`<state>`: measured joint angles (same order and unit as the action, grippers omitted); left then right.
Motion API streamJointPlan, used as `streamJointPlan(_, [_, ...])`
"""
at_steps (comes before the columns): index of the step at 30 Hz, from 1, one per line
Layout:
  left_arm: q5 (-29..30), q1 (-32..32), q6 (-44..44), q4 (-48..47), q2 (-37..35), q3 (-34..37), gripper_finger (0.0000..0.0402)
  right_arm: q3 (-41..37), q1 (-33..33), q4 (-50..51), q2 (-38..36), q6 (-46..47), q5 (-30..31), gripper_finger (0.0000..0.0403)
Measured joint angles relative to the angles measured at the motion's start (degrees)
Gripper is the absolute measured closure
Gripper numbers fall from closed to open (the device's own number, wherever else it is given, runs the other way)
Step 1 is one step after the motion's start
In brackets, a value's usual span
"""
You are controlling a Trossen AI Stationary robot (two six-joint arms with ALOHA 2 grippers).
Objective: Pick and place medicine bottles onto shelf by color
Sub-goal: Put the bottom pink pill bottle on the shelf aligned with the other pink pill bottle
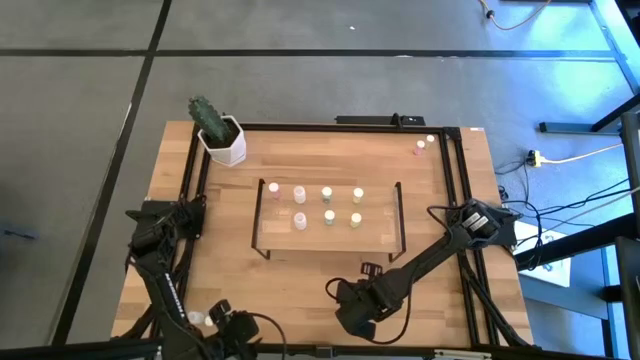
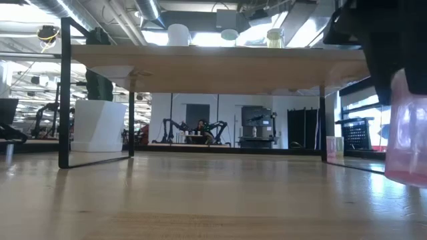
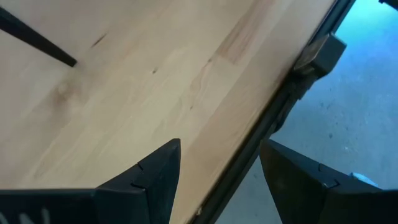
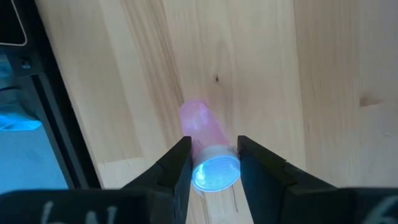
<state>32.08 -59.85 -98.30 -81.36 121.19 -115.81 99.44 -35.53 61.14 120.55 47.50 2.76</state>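
Now, right pincer point(image 4: 212, 163): holds a pink bottle point(image 4: 205, 134), lower middle of the high view.
Left pincer point(image 3: 217, 171): wide, lower left.

Potted cactus point(image 1: 213, 123) in white pot — table's point(image 1: 300, 285) far-left corner.

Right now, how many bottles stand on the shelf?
7 on the shelf: three pink at left, two pale green in the middle, two yellow at right.
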Motion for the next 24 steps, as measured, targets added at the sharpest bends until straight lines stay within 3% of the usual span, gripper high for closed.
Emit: streamJointPlan(24, [0.3, 1.1, 0.0, 0.0, 0.0, 0.0, 0.0189, 0.0, 0.6, 0.0, 0.0, 0.2, -1.3, 0.0283])
